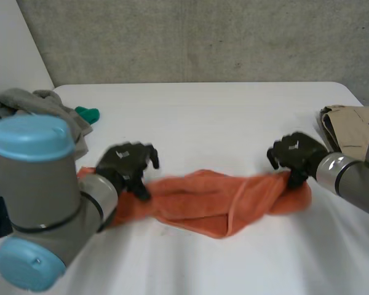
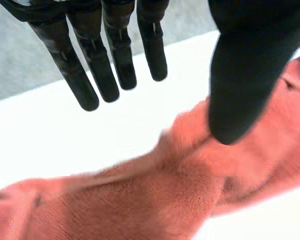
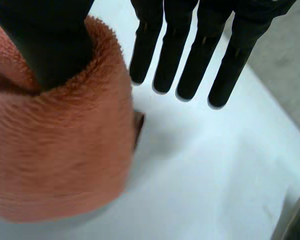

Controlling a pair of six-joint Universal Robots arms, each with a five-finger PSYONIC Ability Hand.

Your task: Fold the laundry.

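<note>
Your left arm sits nearest; left hand, right hand — both released — press thumbs on the orange towel (nine and three o'clock); white table, grey wall.

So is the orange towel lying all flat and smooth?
No, the orange towel lies bunched and twisted in a long strip between the left hand and the right hand.

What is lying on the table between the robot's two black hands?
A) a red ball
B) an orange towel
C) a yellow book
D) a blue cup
B: an orange towel lies bunched on the white table, with the left hand at one end and the right hand at the other.
</note>
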